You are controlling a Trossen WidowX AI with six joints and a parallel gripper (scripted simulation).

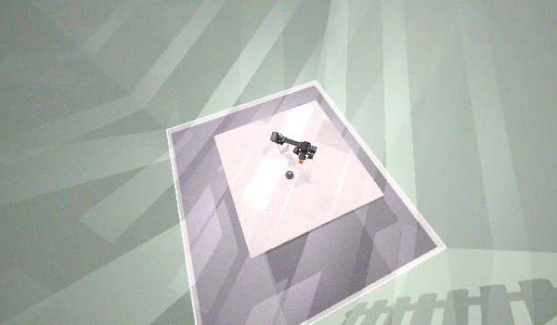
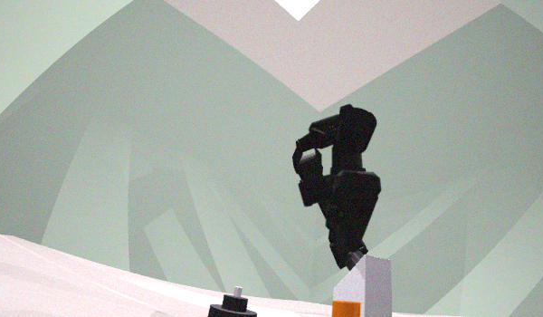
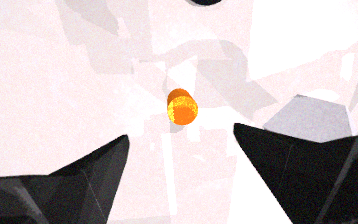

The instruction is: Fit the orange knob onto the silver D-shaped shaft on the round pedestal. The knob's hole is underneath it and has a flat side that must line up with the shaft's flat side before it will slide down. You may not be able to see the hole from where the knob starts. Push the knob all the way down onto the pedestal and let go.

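The orange knob [image 1: 301, 162] [image 2: 346, 309] [image 3: 182, 109] stands upright on the white table top; its hole is hidden. The dark round pedestal [image 1: 290, 175] [image 2: 233, 312] stands a short way from it, with the bare silver shaft [image 2: 238, 291] pointing up. Only the edge of the pedestal shows at the top of the wrist view, and the shaft's flat side cannot be made out. My gripper [image 3: 182, 133] is open and empty. It is above the table, pointing down, and the knob appears between and slightly beyond the fingertips in the wrist view.
A pale grey-white block with a slanted top [image 2: 378, 285] [image 3: 310, 117] stands near the arm's base, behind the knob in the exterior view. The dark arm [image 1: 293, 140] is folded over the table. The square white table top [image 1: 315, 200] carries streaks of light and shadow.
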